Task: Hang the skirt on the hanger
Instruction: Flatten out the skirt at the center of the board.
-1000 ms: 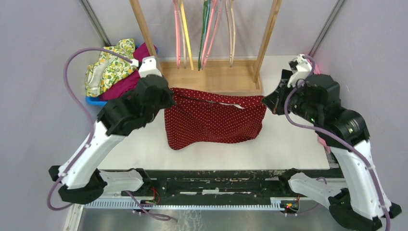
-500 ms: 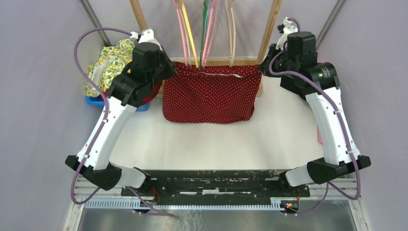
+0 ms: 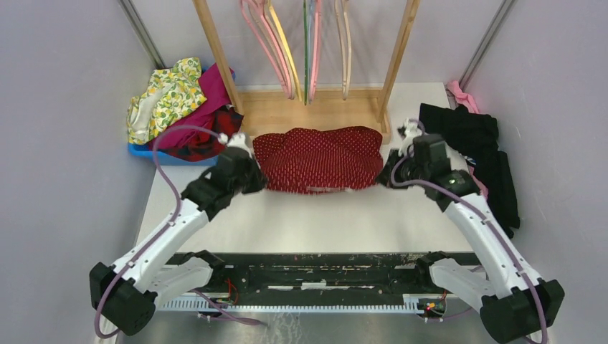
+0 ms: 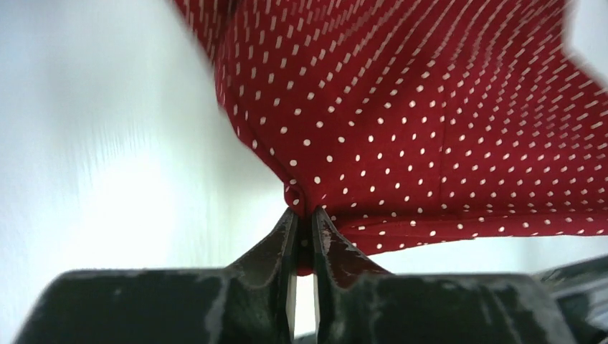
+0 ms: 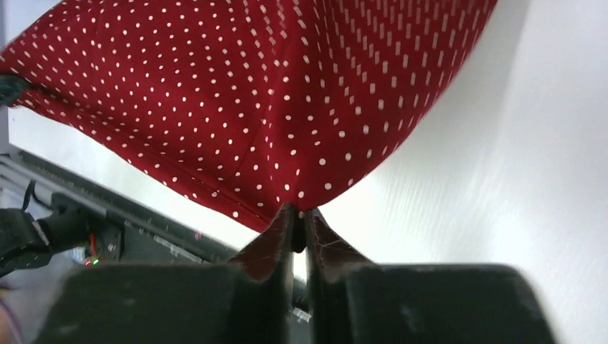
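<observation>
Left wrist, skirt pinched in left hand

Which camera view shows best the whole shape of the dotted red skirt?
The top external view: the whole skirt is visible there. The wrist views each show only one corner, pinched in the left gripper or the right gripper.

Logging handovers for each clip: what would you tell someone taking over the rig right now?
Grip: left fingers shut on one corner of the skirt, right fingers shut on the opposite corner.
Skirt is held up between both grippers above the table before the wooden rack.
Task hanger: not discernible; other hangers hang on the rack.
Done: skirt gripped at both ends.
Left: put it on the hanger.
</observation>
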You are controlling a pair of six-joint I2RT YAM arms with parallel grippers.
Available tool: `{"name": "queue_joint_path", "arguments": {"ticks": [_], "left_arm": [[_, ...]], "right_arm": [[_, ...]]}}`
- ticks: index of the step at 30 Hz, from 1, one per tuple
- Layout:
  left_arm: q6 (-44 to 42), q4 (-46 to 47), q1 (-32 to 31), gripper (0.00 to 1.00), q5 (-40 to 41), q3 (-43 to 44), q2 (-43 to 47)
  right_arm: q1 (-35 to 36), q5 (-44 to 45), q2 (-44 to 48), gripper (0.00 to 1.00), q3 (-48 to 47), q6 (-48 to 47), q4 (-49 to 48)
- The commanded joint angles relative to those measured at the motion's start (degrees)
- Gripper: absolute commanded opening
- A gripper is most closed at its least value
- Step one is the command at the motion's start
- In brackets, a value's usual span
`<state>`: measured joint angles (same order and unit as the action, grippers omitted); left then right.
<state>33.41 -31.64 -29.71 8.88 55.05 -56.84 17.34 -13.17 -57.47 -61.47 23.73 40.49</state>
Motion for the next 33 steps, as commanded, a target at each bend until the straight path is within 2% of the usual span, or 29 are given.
{"name": "queue_joint_path", "arguments": {"ticks": [1,5,6,7,10,12,16,24,33], "left_arm": [[6.7,3.3,-0.8,0.21,-6.0,-15.6,4.0],[11.9,2.2,-5.3,0.44,-8.8,-23.0,9.1],[13.2,1.8,-7.7,0.48,-8.3,-23.9,10.3],[14.8,0.5,-10.1,0.51,-7.1,-24.0,11.1],[18.4,-1.1,-15.7,0.53,-4.7,-23.3,12.1],[19.2,-2.5,-17.7,0.53,-2.4,-22.2,11.5],[19.8,-4.6,-18.5,0.54,1.4,-22.2,9.9],[24.6,-4.7,-18.5,0.58,15.0,-25.1,10.7],[26.4,0.4,-18.5,0.59,13.6,-29.8,7.4]], "right_arm": [[0.2,-7.0,4.1,0.28,16.8,6.0,-6.6],[1.6,-9.8,9.3,0.68,24.8,8.8,-4.5],[1.9,-9.8,10.6,0.73,25.5,8.8,-3.3],[2.2,-9.7,11.8,0.74,25.7,8.8,-1.9],[3.7,-9.3,14.6,0.73,25.7,9.9,0.7],[4.8,-9.1,14.9,0.66,24.7,11.0,2.1],[7.6,-3.5,14.5,0.63,24.2,12.5,4.4],[11.3,1.6,12.4,0.59,33.0,19.2,-4.6],[13.3,4.1,8.6,0.58,36.2,21.9,-10.8]]}}
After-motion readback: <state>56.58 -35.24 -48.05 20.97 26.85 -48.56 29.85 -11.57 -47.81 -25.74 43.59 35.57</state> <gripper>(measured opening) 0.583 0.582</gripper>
